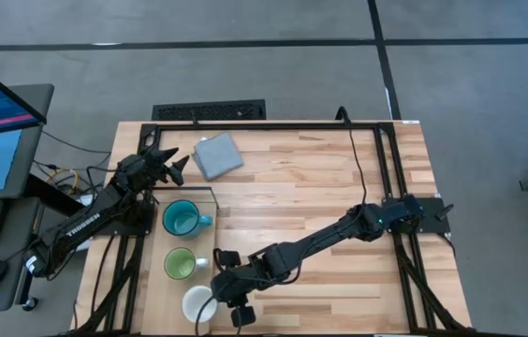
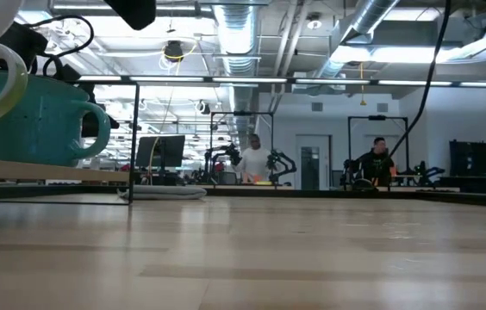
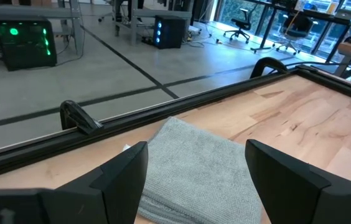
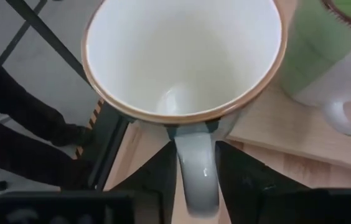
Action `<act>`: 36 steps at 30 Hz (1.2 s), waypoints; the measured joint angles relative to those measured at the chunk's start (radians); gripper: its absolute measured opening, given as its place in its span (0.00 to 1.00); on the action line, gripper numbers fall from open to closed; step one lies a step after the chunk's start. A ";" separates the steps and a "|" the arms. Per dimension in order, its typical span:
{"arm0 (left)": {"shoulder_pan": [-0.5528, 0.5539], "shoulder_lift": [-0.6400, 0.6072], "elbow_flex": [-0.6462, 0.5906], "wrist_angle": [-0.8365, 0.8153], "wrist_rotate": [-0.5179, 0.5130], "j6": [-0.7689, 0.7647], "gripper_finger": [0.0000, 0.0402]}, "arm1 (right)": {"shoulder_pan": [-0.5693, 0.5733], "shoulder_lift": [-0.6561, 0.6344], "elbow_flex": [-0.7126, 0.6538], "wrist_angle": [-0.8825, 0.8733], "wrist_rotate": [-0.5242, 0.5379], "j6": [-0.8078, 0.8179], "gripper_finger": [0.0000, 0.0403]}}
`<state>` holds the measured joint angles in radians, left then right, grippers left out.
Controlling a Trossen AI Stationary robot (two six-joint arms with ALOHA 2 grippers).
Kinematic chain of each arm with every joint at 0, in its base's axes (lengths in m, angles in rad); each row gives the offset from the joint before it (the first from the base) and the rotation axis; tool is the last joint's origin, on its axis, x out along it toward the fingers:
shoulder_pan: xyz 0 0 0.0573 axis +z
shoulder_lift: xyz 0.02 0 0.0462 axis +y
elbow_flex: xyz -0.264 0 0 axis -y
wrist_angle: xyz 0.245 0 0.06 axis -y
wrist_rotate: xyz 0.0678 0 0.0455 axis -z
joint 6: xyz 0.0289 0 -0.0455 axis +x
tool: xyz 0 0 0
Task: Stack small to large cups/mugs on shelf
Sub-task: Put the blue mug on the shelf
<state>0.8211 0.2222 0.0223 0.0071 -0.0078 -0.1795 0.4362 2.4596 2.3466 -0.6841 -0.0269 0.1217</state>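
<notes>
Three mugs stand in a row on the pale shelf (image 1: 156, 281) at the table's left near side. The teal mug (image 1: 182, 220) (image 2: 45, 120) is farthest. The green mug (image 1: 180, 263) (image 4: 325, 50) is in the middle. The white mug (image 1: 198, 304) (image 4: 182, 56), with a brown rim, is nearest. My right gripper (image 1: 222, 292) (image 4: 195, 155) reaches across from the right and is shut on the white mug. My left gripper (image 1: 172, 167) (image 3: 194, 155) hangs open above the table's left far part, beside the grey pad, and touches nothing. My right gripper pinches the white mug's handle (image 4: 195, 171) between its two fingers, one on each side of the loop. The fingers come from the table's right, slanting down, and the mug's mouth faces the wrist camera. The mug's base is hidden, so I cannot tell whether it rests on the shelf.
A folded grey-blue pad (image 1: 217, 154) (image 3: 194, 174) lies on the far left of the striped tabletop. Dark frame rails (image 1: 273, 124) run along the far edge and the right side. A monitor and keyboard stand off the table's left. People sit in the room behind (image 2: 252, 159).
</notes>
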 joint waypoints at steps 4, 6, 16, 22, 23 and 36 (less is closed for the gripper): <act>0.000 0.000 0.000 0.000 0.000 0.000 0.65 | 0.000 0.000 0.000 0.038 -0.016 -0.001 0.33; 0.000 0.000 0.000 0.000 0.000 0.000 0.65 | 0.000 0.000 0.000 0.046 -0.029 0.001 0.33; 0.000 0.000 0.000 -0.001 -0.001 0.000 0.65 | 0.000 0.000 -0.001 0.088 -0.053 -0.001 0.33; 0.000 0.000 0.000 -0.001 -0.001 0.000 0.65 | -0.002 0.000 -0.001 0.095 -0.055 -0.002 0.33; 0.000 0.000 0.000 -0.001 -0.002 0.000 0.65 | -0.005 0.000 -0.001 0.095 -0.056 -0.002 0.33; 0.000 0.000 0.000 -0.001 -0.006 0.003 0.65 | -0.013 0.001 -0.001 0.111 -0.069 -0.026 0.33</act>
<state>0.8214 0.2222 0.0223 0.0059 -0.0135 -0.1763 0.4229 2.4607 2.3455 -0.5729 -0.0963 0.0960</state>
